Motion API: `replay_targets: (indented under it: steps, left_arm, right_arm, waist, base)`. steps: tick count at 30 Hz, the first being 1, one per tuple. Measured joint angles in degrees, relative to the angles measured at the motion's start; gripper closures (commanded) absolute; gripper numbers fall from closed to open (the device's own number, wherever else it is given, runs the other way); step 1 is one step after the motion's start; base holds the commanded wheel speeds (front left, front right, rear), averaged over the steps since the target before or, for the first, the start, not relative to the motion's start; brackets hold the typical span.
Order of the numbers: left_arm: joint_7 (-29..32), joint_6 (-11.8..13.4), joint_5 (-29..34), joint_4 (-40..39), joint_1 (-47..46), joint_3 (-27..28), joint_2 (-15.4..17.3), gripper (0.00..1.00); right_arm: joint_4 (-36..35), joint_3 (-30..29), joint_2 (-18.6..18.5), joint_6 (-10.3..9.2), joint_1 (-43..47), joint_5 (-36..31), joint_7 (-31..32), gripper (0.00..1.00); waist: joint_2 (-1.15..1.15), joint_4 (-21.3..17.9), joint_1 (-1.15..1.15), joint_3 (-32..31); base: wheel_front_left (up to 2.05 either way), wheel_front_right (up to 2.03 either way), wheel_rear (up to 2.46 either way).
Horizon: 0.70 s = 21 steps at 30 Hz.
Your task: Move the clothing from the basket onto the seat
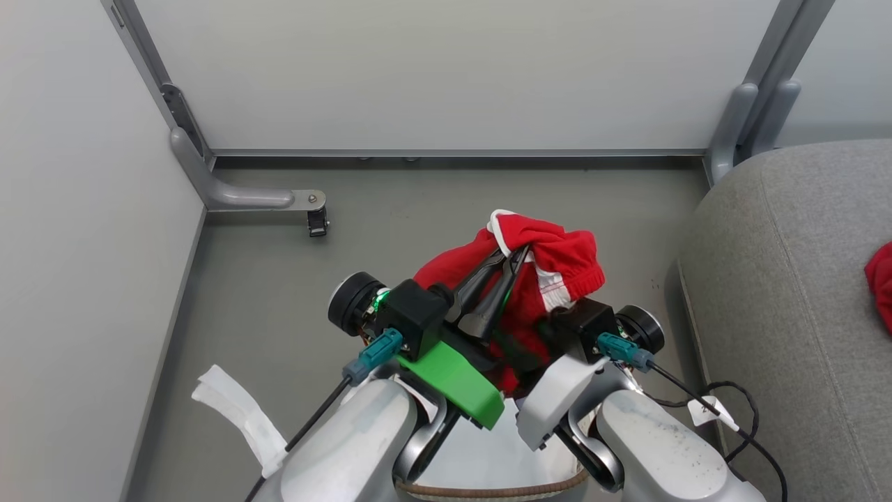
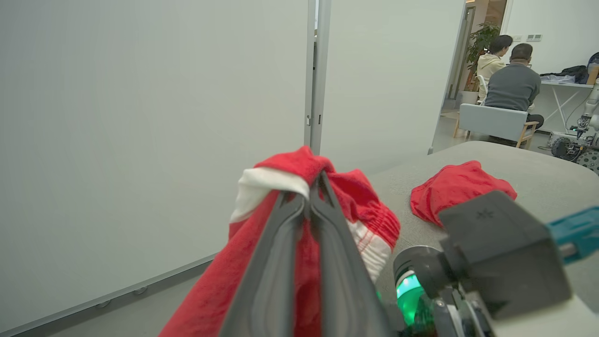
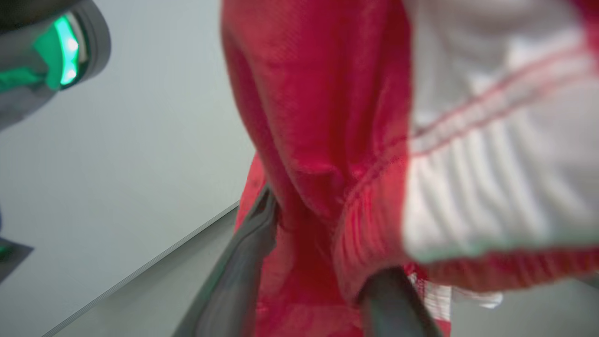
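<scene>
Now our raised left hand [image 1: 514, 254] clamps the red garment [image 1: 564, 261]; our right hand [image 3: 323, 243] straddles it beneath, fingers parted.

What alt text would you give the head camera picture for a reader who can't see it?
The left gripper, shut on a red garment with white trim, holds it up above a grey floor walled by white panels. A grey seat stands at right, a second red garment lying on it at the picture's edge.

Red garment [image 1: 557, 265] hangs bunched aloft; second garment [image 2: 456, 187] lies on grey seat [image 1: 787, 279].
</scene>
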Motion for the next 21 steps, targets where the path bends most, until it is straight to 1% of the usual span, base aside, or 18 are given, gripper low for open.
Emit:
replay_targets:
  steps: [5,6,7,13,16,21]
  left_arm:
    - [0.0,0.51,-0.3,0.91,0.02,1.11,0.0,1.0]
    - [0.0,0.63,-0.27,1.04,0.03,1.48,0.0,0.79]
    - [-0.03,0.69,-0.26,1.49,0.05,1.87,-0.02,0.0]
    - [-0.11,0.87,1.09,2.87,0.91,4.83,0.62,0.0]
    - [-0.1,0.6,1.82,3.14,1.7,6.31,1.19,0.0]
    - [-0.1,-0.37,3.52,3.33,2.76,7.21,1.34,0.0]
  right_arm:
    - [0.0,-0.81,0.02,0.0,-0.07,0.82,0.0,1.0]
    - [-0.08,-1.0,0.02,0.0,-0.05,0.8,0.0,1.0]
    - [-0.27,-1.35,0.03,0.0,0.08,0.77,0.0,1.0]
    - [-2.57,-4.11,0.0,0.0,2.15,-0.45,0.0,1.0]
    - [-3.63,-5.49,-0.01,0.0,3.34,-1.31,0.0,1.0]
    - [-5.15,-8.29,-0.04,0.0,5.05,-2.99,0.01,1.0]
  waist:
    - [0.0,-0.87,0.0,0.17]
    - [0.0,-1.15,0.0,0.25]
    - [0.0,-1.54,0.0,0.35]
    - [0.0,-5.08,0.0,1.1]
    - [0.0,-7.64,0.0,1.56]
    - [0.0,-12.72,0.0,2.37]
  base:
    - [0.0,0.0,0.0]
    - [0.0,0.0,0.0]
    - [0.0,0.0,0.0]
    - [0.0,0.0,0.0]
    - [0.0,0.0,0.0]
    - [0.0,0.0,0.0]
